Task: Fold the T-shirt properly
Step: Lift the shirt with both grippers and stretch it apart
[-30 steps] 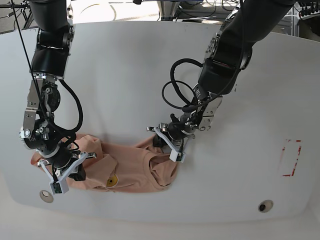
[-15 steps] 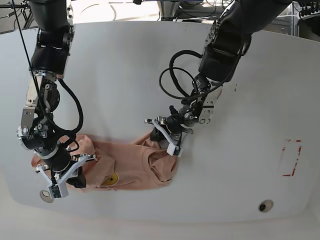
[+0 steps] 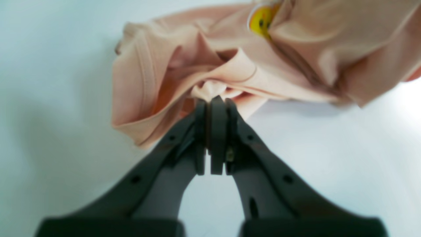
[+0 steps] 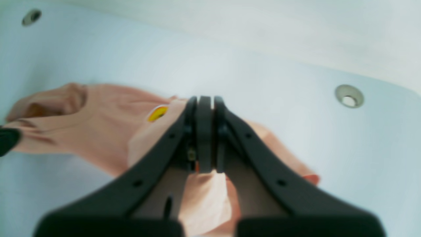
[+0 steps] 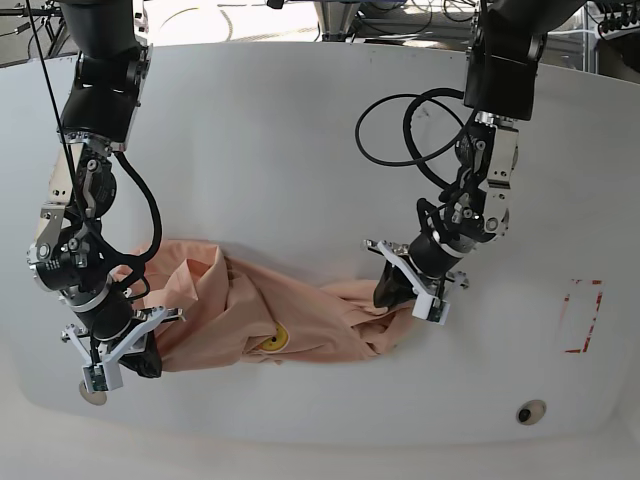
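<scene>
The white table [image 5: 300, 130] carries everything, and the T-shirt [image 5: 250, 320] lies bunched in a long band along its near edge, toward the near left corner as the base view shows it. It is not flat: deep creases run through the middle, and the small yellow face emblem [image 5: 271, 343] peeks out low on the cloth. Both arms grip opposite ends, seemingly to draw the fabric taut sideways so it can be spread before any fold is made. The left pincer [image 5: 408, 287] is clamped fully closed on a pinch of cloth at the end nearer the table's middle; the right pincer [image 5: 125, 350] is likewise closed on fabric at the end by the near left corner. A round hole [image 5: 530, 411] sits near the opposite near corner
</scene>
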`<action>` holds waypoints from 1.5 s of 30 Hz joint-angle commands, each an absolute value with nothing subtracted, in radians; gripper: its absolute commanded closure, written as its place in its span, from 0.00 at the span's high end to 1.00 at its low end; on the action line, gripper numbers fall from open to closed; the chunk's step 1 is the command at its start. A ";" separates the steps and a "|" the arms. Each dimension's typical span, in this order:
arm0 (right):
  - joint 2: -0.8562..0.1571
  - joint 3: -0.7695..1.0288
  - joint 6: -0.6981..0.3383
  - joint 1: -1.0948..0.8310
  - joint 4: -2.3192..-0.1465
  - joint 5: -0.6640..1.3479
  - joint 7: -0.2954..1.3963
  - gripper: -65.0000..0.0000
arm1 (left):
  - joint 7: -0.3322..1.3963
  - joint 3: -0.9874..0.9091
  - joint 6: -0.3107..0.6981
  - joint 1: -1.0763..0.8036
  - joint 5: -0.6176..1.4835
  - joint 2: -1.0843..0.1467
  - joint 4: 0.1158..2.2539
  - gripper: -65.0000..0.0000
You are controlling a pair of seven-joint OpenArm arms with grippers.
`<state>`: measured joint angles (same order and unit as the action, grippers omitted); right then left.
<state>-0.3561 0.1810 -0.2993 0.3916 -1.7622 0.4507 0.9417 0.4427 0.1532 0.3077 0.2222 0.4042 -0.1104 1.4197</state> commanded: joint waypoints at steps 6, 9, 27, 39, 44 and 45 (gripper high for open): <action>-0.374 0.193 -0.302 0.470 -1.765 0.458 0.908 0.01 | 0.541 0.031 0.318 0.236 0.487 -0.180 1.704 0.00; -0.374 0.193 -0.302 0.496 -1.735 0.458 0.908 0.01 | 0.575 -0.008 0.320 0.240 0.512 -0.200 1.779 0.00; -0.375 0.189 -0.321 0.796 -1.567 0.453 0.906 0.01 | 0.593 -0.219 0.321 0.441 0.707 -0.430 1.874 0.00; -0.398 0.130 -0.328 1.010 -1.524 0.452 0.912 0.01 | 0.593 -0.255 0.320 0.677 0.756 -0.555 1.831 0.00; -0.433 0.051 -0.328 1.093 -1.524 0.452 0.912 0.01 | 0.593 -0.249 0.320 0.811 0.791 -0.596 1.751 0.00; -0.437 0.038 -0.328 1.112 -1.524 0.452 0.912 0.01 | 0.593 -0.248 0.320 0.842 0.799 -0.599 1.732 0.00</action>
<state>-0.4194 0.0441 -0.3271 1.0534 -1.5108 0.4515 0.9440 0.6342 -0.2398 0.3305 0.7769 0.7856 -0.5743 1.7447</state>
